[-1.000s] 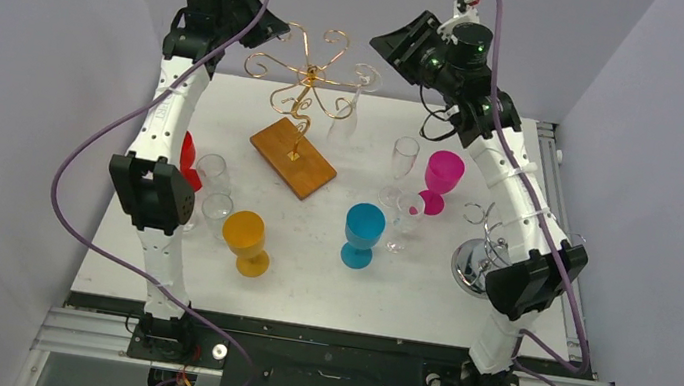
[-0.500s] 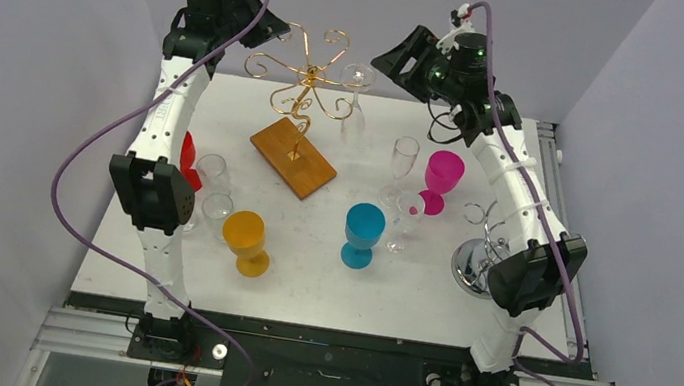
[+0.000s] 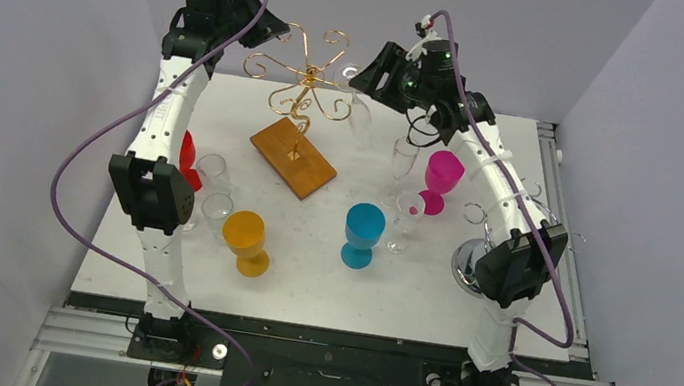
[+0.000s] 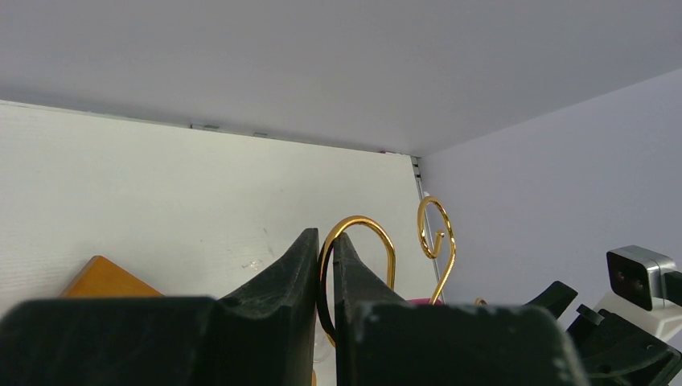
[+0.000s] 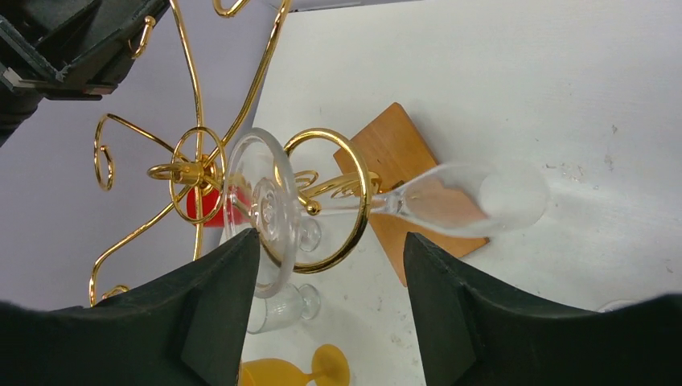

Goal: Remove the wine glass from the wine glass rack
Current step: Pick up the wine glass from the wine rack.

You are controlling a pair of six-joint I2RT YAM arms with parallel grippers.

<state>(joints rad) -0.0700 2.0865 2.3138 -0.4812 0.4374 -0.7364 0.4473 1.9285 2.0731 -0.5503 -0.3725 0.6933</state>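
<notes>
The right gripper (image 5: pixel 328 251) has opened and advanced on the glass (image 5: pixel 454 201), which still hangs in a rack (image 5: pixel 363 186) curl near the table's (image 3: pixel 325 287) far edge; left gripper (image 4: pixel 324 251) clamps another curl, so extraction may begin.

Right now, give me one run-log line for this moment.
step: reach glass | left gripper: shut on rack curl | right gripper: open, near glass foot | glass: hanging on rack, not gripped

Wine glass (image 5: pixel 458 201) on rack (image 3: pixel 297 161), R side
</notes>
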